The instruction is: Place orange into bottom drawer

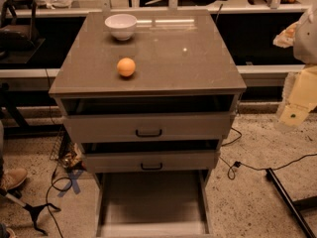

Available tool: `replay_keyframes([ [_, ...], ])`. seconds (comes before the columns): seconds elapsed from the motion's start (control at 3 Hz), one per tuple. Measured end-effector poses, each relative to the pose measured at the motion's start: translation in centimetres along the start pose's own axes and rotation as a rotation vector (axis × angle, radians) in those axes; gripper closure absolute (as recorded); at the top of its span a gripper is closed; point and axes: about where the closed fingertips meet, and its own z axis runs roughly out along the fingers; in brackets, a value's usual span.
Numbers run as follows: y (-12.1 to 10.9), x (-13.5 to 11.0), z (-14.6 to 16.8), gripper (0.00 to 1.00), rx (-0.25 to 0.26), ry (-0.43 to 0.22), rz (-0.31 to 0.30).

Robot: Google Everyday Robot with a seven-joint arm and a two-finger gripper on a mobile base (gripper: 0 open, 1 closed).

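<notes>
Cream-coloured pincer (295,110) hung at the right edge of the view, beside the cabinet and well apart from the orange (126,67); it stood wide open. Orange rested on the grey tabletop (198,68), in front of a white bowl (121,26). Bottom drawer (151,202) stood pulled out, without the fruit. Judged progress: drawer ready; grasp, carry and release not yet done.
</notes>
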Motion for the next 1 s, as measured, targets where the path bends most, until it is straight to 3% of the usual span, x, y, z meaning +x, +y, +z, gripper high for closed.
replay_keyframes([
  [0.33,0.0,0.0,0.0,0.00,0.000,0.000,0.000],
  [0.67,-1.1,-1.5,0.6,0.00,0.000,-0.088,0.047],
  [1.0,-4.2,-6.9,2.6,0.00,-0.025,-0.280,0.125],
])
